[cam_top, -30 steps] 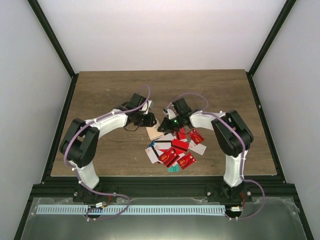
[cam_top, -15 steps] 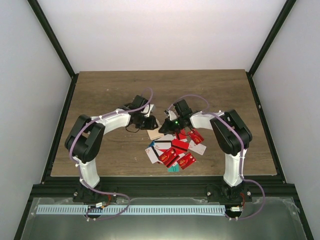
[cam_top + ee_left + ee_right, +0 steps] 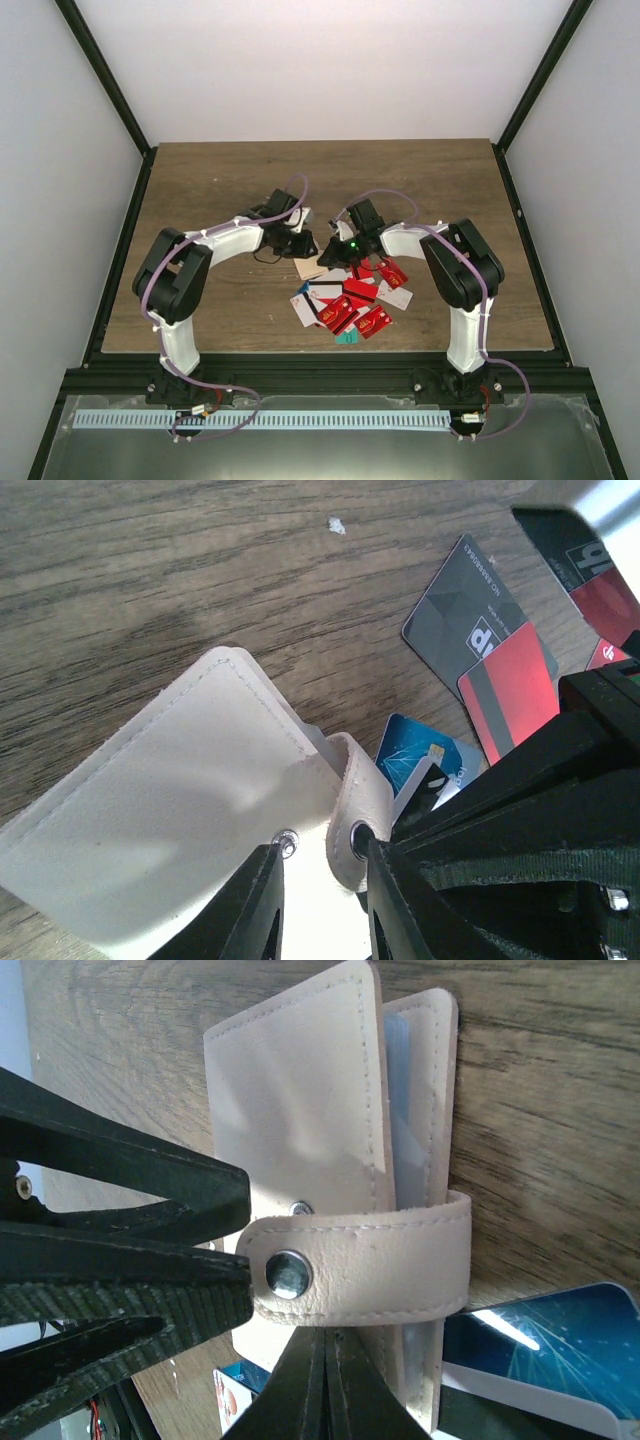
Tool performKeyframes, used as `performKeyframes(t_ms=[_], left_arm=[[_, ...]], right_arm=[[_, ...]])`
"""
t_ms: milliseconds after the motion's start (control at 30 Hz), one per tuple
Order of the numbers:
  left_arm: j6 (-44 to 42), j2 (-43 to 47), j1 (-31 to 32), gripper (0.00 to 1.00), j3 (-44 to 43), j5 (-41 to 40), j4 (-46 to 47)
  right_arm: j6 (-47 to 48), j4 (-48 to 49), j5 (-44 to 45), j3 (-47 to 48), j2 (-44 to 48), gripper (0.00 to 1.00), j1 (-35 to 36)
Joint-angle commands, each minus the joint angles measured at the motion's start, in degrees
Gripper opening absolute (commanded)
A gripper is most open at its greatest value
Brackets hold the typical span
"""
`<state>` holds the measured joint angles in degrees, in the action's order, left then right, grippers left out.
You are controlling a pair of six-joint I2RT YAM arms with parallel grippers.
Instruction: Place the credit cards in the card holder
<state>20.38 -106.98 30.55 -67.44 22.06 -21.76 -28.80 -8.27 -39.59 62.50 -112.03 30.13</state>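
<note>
The beige card holder (image 3: 311, 267) lies on the table between my grippers, its snap tab (image 3: 360, 1260) undone and curled over the edge. My left gripper (image 3: 320, 852) is open over the holder (image 3: 170, 810); one finger (image 3: 395, 895) touches the tab's snap end (image 3: 358, 825). My right gripper (image 3: 327, 1345) is shut, its tips at the tab's lower edge; nothing shows between them. The left fingers (image 3: 150, 1295) come in from the left of that view. The credit cards (image 3: 350, 297) lie heaped just in front of the holder, mostly red; a blue one (image 3: 420, 760) is beside it.
A grey card (image 3: 465, 620) and a red one (image 3: 512, 685) lie in front of the holder. Black frame rails (image 3: 120, 260) border the wooden table, with white walls behind. The arms' bases stand at the near edge.
My left gripper has shifted slightly down and closer to the holder. The holder has turned a little. The right arm has hardly moved.
</note>
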Motion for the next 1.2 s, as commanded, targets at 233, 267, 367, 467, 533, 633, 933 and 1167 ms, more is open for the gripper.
performKeyframes(t_ms=[233,267,367,467,533,633,933,1167], left_arm=[[-0.5,-1.5,0.5,0.19,-1.6,1.2,0.5],[-0.5,-1.7,0.5,0.18,-1.6,1.7,0.6],[-0.4,-1.9,0.5,0.17,-1.6,2.3,0.8],[-0.2,-1.8,0.4,0.11,-1.6,2.1,0.8],[-0.1,-1.8,0.5,0.06,-1.6,1.7,0.9],[0.0,-1.7,0.5,0.04,-1.7,0.7,0.4],[-0.9,-1.5,0.4,0.04,-3.5,-4.6,-3.7],[-1.2,-2.3,0.3,0.04,-4.5,-5.9,-5.6]], right_arm=[[1.0,-1.2,2.0,-0.1,-2.4,0.01,-0.5],[1.0,-1.2,2.0,-0.1,-2.4,0.01,-0.5],[1.0,-1.2,2.0,-0.1,-2.4,0.01,-0.5],[1.1,-1.3,2.0,0.0,-2.4,0.01,-0.6],[1.1,-1.3,2.0,0.0,-2.5,0.01,-0.6],[1.1,-1.4,2.0,0.0,-2.5,0.01,-0.6],[1.1,-1.7,2.1,0.0,-2.5,0.01,-0.5],[1.0,-1.7,2.1,-0.2,-2.6,0.01,-0.6]])
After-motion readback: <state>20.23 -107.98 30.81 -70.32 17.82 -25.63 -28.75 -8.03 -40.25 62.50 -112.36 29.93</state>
